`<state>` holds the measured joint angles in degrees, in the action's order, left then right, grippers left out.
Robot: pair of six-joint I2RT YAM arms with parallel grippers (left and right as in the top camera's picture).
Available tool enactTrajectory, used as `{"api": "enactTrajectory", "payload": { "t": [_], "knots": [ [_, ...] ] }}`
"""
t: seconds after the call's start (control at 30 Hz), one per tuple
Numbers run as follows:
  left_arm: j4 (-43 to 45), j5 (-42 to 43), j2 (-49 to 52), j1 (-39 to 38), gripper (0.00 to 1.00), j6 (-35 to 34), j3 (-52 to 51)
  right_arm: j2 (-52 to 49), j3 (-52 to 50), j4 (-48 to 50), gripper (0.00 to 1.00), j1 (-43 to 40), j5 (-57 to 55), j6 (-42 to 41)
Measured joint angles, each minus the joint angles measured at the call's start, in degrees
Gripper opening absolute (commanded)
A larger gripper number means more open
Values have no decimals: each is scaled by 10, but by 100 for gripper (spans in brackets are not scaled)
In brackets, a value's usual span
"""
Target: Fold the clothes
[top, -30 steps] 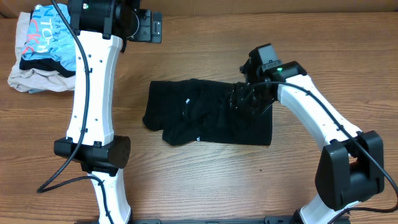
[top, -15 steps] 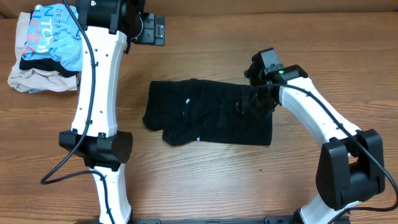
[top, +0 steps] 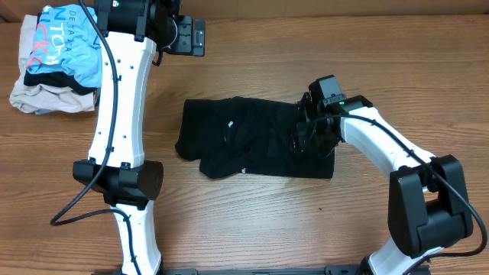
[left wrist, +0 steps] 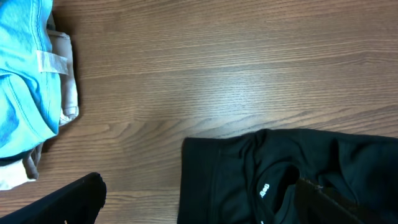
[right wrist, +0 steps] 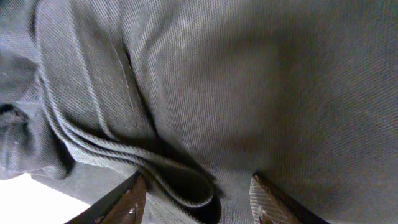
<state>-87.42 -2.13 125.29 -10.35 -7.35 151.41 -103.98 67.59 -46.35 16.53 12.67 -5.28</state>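
Note:
The black T-shirt [top: 252, 149] lies partly folded and rumpled in the middle of the wooden table, with small white marks showing. My right gripper [top: 309, 131] is down on its right part. In the right wrist view its fingers [right wrist: 198, 200] are apart, pressed into the black fabric [right wrist: 217, 74], with a folded hem lying between them. My left gripper [top: 200, 36] hangs high over the table's far side, open and empty. The left wrist view shows its fingers [left wrist: 205, 200] wide apart above the shirt's collar end [left wrist: 249, 180].
A light blue shirt with pink and white lettering [top: 65, 42] lies on a beige garment [top: 42, 99] at the far left corner; both also show in the left wrist view [left wrist: 18, 74]. The left arm's white links [top: 114, 114] stand left of the black shirt.
My right gripper has shifted slightly right and down onto the shirt's right part. My left arm moved a little to the right early on, then held still.

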Motion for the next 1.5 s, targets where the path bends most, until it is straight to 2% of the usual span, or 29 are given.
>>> {"api": "enactTrajectory", "payload": {
  "t": [0.1,0.17,0.23,0.27,0.37,0.67,0.9,0.93,1.03,1.07,1.27,1.5],
  "knots": [
    [0,0,0,0,100,0,0,0,-10,8,52,0,11,9],
    [0,0,0,0,100,0,0,0,-18,16,43,0,24,17],
    [0,0,0,0,100,0,0,0,-25,19,32,0,30,23],
    [0,0,0,0,100,0,0,0,-28,19,21,0,32,25],
    [0,0,0,0,100,0,0,0,-32,19,6,0,38,29],
    [0,0,0,0,100,0,0,0,4,-17,4,6,107,28],
    [1,0,0,0,100,0,0,0,33,-21,4,72,155,20],
    [0,0,0,0,100,0,0,0,33,-23,10,87,157,17],
    [0,0,0,0,100,0,0,0,33,-27,60,131,165,7],
    [0,0,0,0,100,0,0,0,33,-27,74,149,169,9],
    [-3,0,0,0,100,0,0,0,38,-41,79,184,173,-1],
    [-23,0,0,3,100,8,0,0,122,-119,79,125,136,-18]
  ]
}}
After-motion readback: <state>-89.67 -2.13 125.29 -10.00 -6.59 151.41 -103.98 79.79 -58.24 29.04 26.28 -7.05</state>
